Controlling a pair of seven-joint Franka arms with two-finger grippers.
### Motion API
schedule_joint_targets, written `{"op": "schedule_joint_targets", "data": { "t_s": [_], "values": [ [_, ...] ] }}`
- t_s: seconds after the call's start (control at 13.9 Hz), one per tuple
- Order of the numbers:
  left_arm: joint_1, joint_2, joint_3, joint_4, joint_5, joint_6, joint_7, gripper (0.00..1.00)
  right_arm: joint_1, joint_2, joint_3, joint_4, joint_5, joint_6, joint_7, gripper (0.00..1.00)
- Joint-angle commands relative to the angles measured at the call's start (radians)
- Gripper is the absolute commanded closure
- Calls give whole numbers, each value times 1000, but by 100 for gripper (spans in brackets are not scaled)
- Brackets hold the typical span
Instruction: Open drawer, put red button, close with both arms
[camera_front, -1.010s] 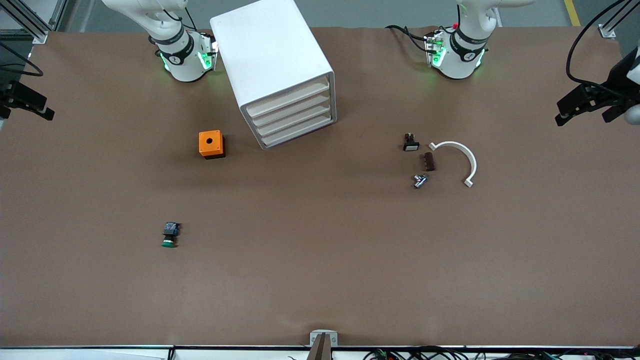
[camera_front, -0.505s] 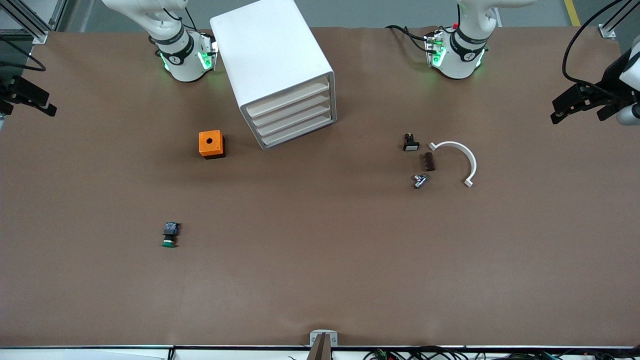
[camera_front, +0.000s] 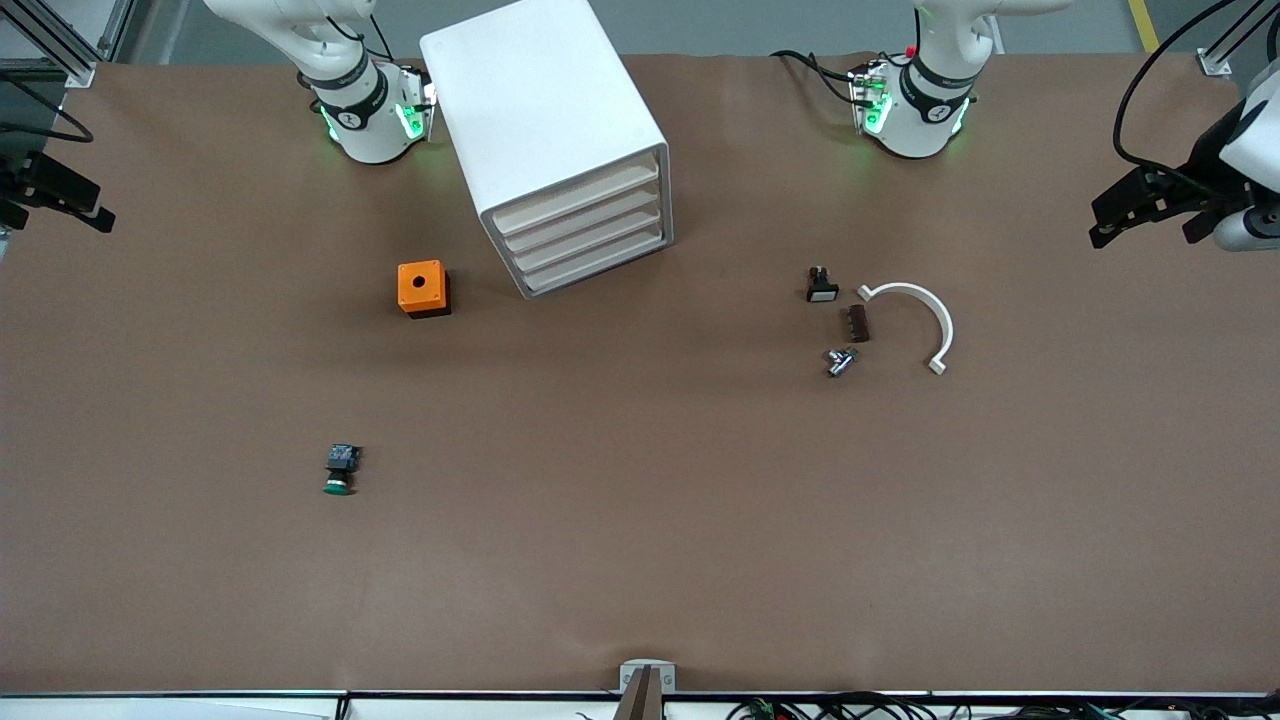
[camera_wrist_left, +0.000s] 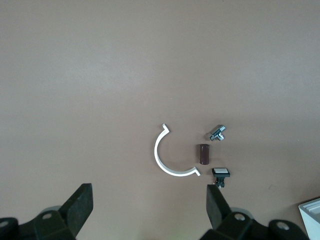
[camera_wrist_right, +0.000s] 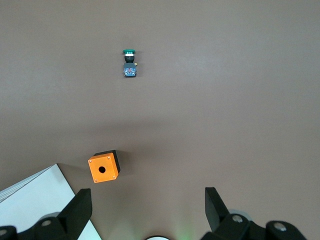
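Note:
The white drawer cabinet (camera_front: 555, 140) stands between the two arm bases, and its stacked drawers (camera_front: 585, 235) are all shut. No red button shows in any view. My left gripper (camera_front: 1143, 222) hangs open and empty over the left arm's end of the table; the left wrist view shows my left gripper (camera_wrist_left: 148, 192) with bare brown table between its fingers. My right gripper (camera_front: 52, 215) hangs open and empty over the right arm's end of the table. In the right wrist view my right gripper (camera_wrist_right: 147, 195) holds nothing, and the cabinet's corner (camera_wrist_right: 35, 200) shows beside it.
An orange box with a hole (camera_front: 423, 288) (camera_wrist_right: 104, 167) sits beside the cabinet. A green-capped switch (camera_front: 340, 470) (camera_wrist_right: 130, 62) lies nearer the front camera. Toward the left arm's end lie a white-capped switch (camera_front: 822, 285), a brown block (camera_front: 858, 323), a metal fitting (camera_front: 838, 361) and a white arc (camera_front: 915, 320) (camera_wrist_left: 165, 160).
My left gripper has drifted a little toward the middle of the table. My right gripper has barely shifted. Nothing on the table has moved.

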Motion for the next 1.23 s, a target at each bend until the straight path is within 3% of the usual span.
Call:
{"op": "schedule_joint_targets", "data": {
  "t_s": [0.0,0.43,1.15],
  "values": [
    [4,33,-10,47,4,-11,-20,0,-5,-35,7,-37,10,19,17,0],
    [0,30,-60,34,4,6,-112,0,-11,-32,8,-37,10,24,17,0],
    [13,32,-48,48,5,-4,-40,0,-12,-33,10,-41,10,22,20,0]
  ]
}}
